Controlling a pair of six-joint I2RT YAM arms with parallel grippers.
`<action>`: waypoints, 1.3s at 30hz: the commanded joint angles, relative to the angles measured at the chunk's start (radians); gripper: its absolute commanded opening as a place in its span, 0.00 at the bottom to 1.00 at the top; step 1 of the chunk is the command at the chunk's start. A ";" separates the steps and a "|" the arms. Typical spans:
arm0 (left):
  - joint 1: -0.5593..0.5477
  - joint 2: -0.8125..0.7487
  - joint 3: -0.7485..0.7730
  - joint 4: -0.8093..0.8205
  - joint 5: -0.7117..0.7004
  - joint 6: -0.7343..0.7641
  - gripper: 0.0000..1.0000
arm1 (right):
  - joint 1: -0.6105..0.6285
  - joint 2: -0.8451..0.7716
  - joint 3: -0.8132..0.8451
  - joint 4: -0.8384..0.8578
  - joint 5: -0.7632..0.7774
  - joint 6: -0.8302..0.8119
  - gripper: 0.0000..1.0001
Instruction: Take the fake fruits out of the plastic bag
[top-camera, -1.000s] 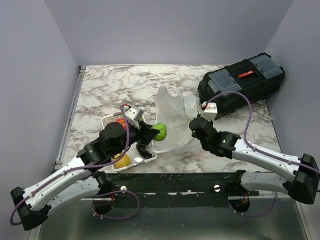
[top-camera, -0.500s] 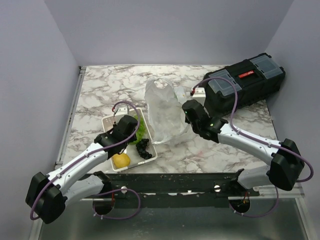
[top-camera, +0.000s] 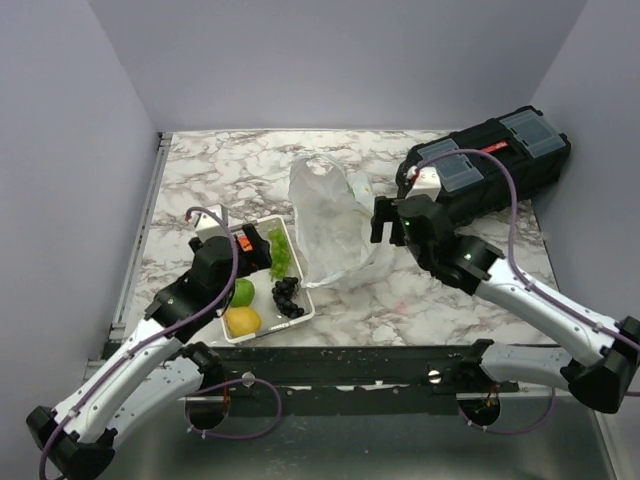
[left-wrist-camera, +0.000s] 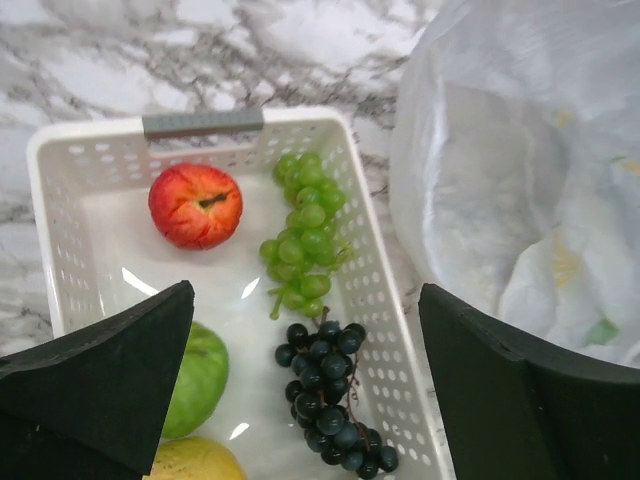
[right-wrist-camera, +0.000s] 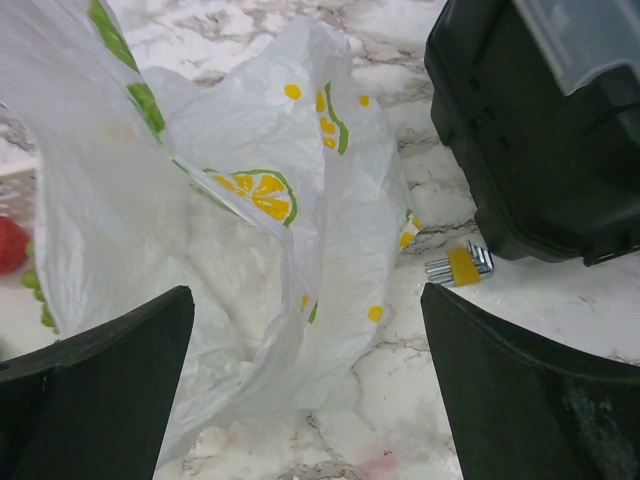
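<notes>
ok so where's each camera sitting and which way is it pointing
Top external: above and behind the robot, looking down on the marble table; left arm and right arm show, bases nearest.
Left wrist: on the left pincer, facing down into the white basket; both fingers show.
Right wrist: on the right pincer, facing the plastic bag and black toolbox; fingers show.
Shared: bag in all three.
</notes>
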 joint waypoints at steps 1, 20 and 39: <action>0.007 -0.138 0.083 0.075 0.098 0.169 0.93 | -0.005 -0.145 0.051 -0.110 -0.017 -0.013 1.00; 0.007 -0.388 0.154 0.210 0.136 0.372 0.97 | -0.005 -0.479 0.062 -0.158 0.040 -0.025 1.00; 0.006 -0.430 0.180 0.183 0.118 0.383 0.97 | -0.004 -0.628 0.060 -0.098 0.019 -0.045 1.00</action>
